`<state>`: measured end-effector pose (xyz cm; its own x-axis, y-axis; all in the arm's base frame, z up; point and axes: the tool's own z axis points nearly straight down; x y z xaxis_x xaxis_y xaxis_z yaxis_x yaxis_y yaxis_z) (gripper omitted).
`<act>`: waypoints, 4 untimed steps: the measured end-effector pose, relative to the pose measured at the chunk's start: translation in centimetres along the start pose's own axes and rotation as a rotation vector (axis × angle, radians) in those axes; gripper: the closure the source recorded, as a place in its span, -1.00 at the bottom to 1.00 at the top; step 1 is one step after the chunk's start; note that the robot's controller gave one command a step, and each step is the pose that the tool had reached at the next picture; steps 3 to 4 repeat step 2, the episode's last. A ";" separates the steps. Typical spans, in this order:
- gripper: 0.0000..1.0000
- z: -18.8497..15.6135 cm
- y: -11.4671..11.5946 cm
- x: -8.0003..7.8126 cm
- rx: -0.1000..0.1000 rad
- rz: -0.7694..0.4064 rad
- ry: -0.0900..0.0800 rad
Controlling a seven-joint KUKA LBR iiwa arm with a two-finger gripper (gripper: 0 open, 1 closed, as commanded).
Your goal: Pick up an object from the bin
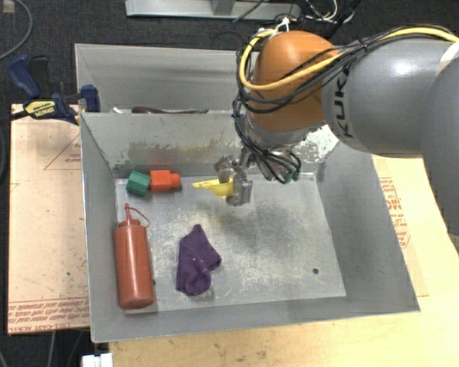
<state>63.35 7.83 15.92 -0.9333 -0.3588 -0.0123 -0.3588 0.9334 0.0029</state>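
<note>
Yellow plastic, a small flat piece, lies near the back wall of the grey metal bin, right of a small orange block, its end right at the gripper. Whether the claw is clamped on it I cannot tell. It looks light, stiff and slick, so I'd pinch it across its narrow width.
</note>
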 end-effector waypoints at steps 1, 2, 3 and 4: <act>1.00 -3.7 -0.5 -0.4 -0.001 0.002 0.002; 1.00 -8.8 0.8 -0.9 0.001 -0.015 0.000; 1.00 -8.8 0.8 -0.9 0.001 -0.015 0.000; 1.00 -8.8 0.8 -0.9 0.001 -0.015 0.000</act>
